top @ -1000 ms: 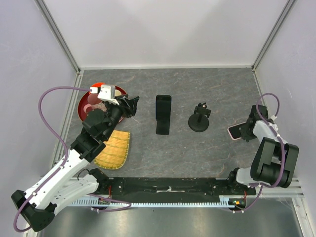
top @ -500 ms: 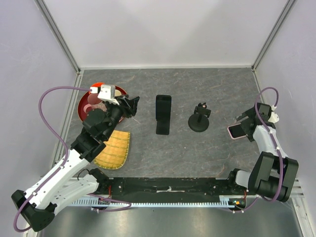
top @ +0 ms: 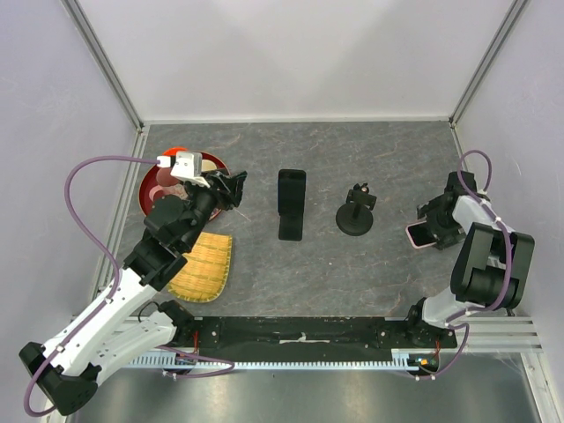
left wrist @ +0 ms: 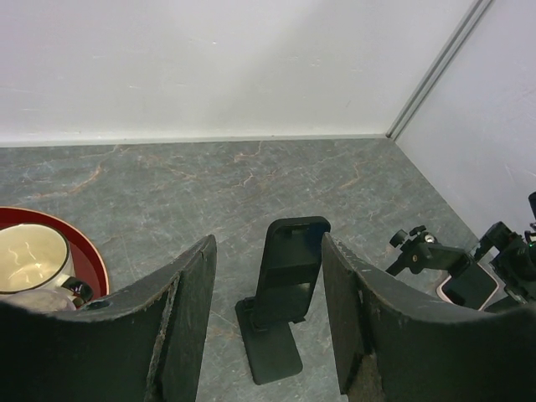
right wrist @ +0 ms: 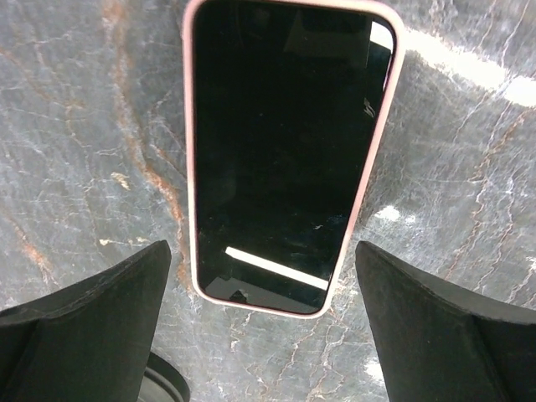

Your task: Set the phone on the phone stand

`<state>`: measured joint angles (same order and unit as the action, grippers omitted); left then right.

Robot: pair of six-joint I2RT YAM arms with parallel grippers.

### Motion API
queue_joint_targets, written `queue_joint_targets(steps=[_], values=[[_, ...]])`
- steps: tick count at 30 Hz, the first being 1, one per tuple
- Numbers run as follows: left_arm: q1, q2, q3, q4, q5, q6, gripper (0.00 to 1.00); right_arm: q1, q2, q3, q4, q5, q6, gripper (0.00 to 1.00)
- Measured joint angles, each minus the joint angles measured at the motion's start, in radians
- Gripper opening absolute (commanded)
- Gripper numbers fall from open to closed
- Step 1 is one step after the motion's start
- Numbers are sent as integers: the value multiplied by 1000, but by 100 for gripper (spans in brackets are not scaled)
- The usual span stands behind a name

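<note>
Clearly spread wide, the fingers (right wrist: 92,318) of the right gripper (top: 439,220) stand either side of one end of the phone (right wrist: 285,151), clear of it. The phone lies flat, screen up in a pink case, on the grey table (top: 370,159) near the right wall. The left gripper (top: 232,188) has its fingers (left wrist: 188,318) partly apart around nothing, facing the upright black phone stand (top: 292,204) mid-table, well apart from the phone. A small clamp mount (top: 356,214) sits between stand and phone. A red tray (top: 145,198) and woven mat (top: 204,266) lie at the left.
</note>
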<state>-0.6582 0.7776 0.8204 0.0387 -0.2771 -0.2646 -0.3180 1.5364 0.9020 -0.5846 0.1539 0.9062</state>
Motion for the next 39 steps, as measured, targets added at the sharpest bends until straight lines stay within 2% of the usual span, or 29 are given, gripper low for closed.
queue_joint_targets(steps=[11,27,31,32,35,39], values=[[18,-1,0,0,2,-1,60,19,92,37,-34,6,114,98],[47,-1,0,0,33,-27,60,80,151,89,-87,98,140,97],[63,-1,0,0,46,-38,59,116,161,94,-83,135,133,86],[66,-1,0,0,47,-39,59,126,161,94,-76,142,130,79],[70,-1,0,0,48,-42,59,155,161,93,-59,160,114,66],[75,-1,0,0,50,-46,59,173,153,80,-36,181,100,54]])
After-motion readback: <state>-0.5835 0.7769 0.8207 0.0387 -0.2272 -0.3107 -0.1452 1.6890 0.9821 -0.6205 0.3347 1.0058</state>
